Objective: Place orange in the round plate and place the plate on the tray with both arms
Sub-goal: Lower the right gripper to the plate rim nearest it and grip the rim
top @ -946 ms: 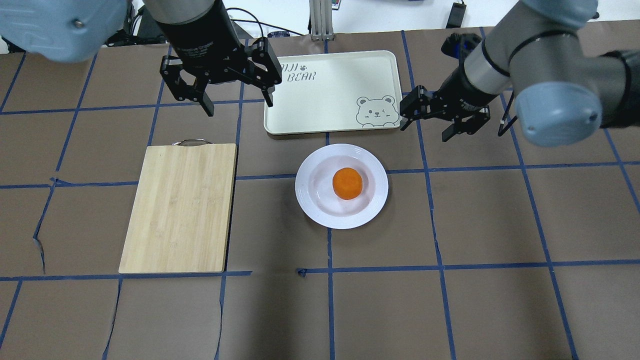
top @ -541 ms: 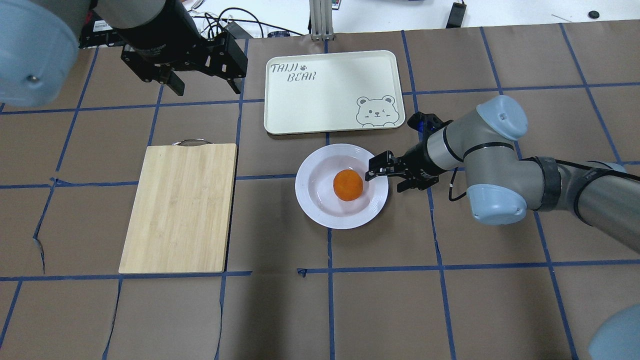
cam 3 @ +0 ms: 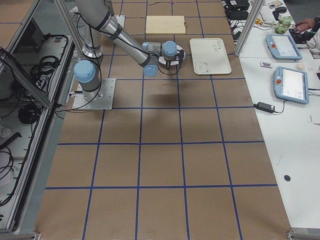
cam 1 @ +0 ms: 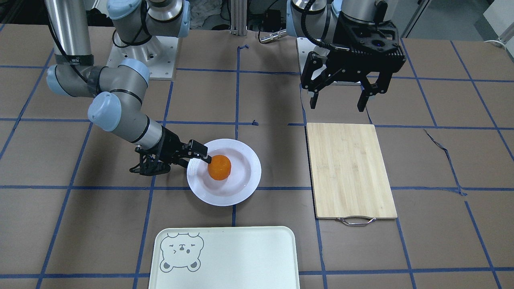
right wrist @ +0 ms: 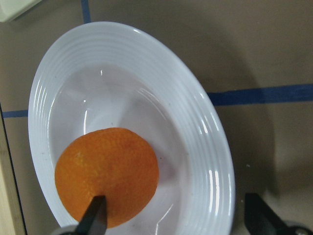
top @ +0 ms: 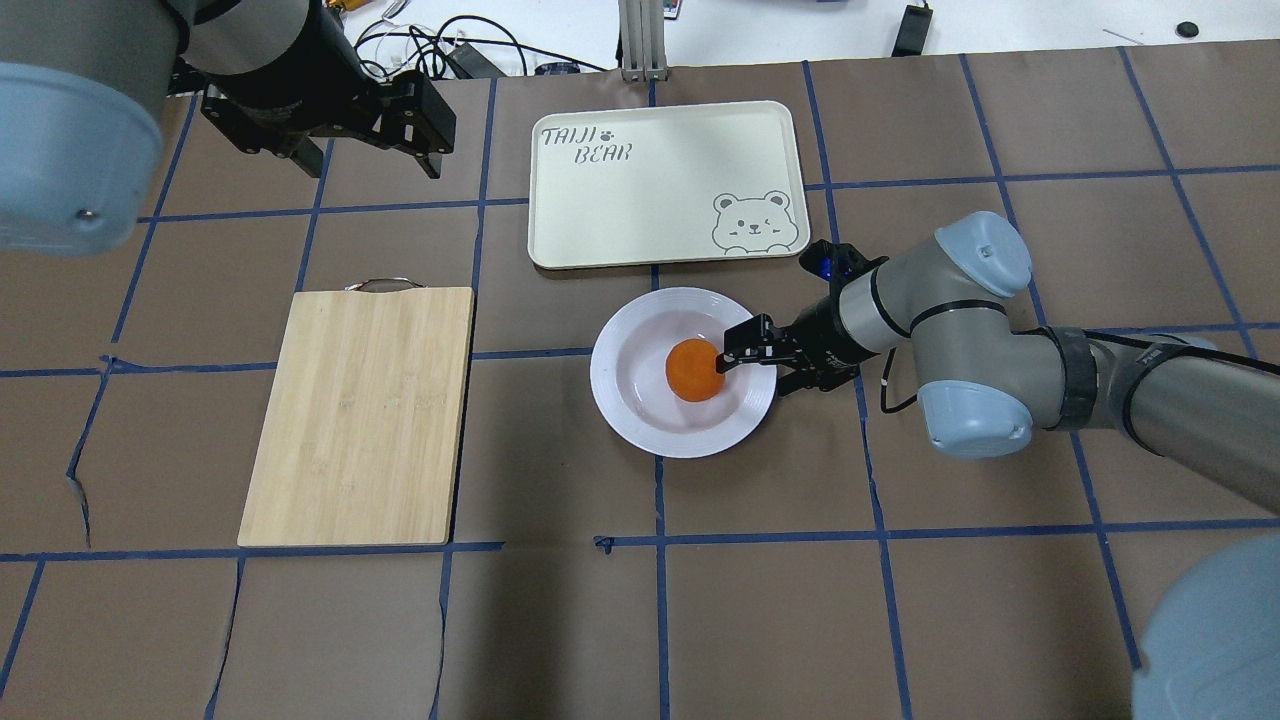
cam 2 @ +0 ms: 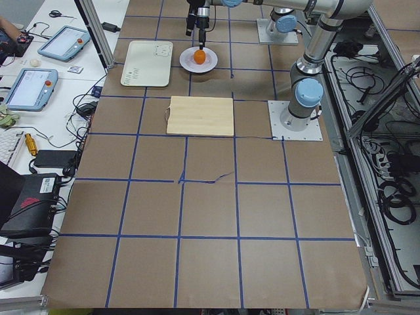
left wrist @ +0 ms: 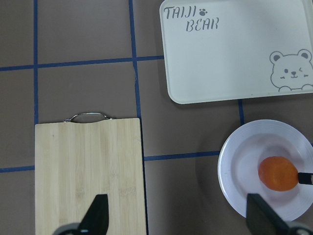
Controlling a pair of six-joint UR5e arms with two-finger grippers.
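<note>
The orange [top: 695, 369] [right wrist: 106, 176] lies in the sunken centre of the round plate [top: 625, 400] [cam 1: 241, 188], which rests on the table just short of the tray [top: 660, 190] [cam 1: 241, 257]. My right gripper [top: 752, 376] [cam 1: 196, 162] [right wrist: 176, 220] is low at the plate's right rim and open. Its jaws straddle the rim, one finger over the plate beside the orange, the other outside the plate. My left gripper [top: 365, 160] [cam 1: 337, 106] [left wrist: 178, 218] hangs open and empty, high above the table beyond the cutting board.
A bamboo cutting board [top: 360, 415] [left wrist: 88, 171] with a metal handle lies left of the plate. Brown paper with blue tape lines covers the table. Cables and an aluminium post [top: 640, 40] stand at the far edge behind the tray.
My right arm came down from beside the tray to the plate's right rim, its finger now reaching in beside the orange. The left gripper drew back toward the far left.
</note>
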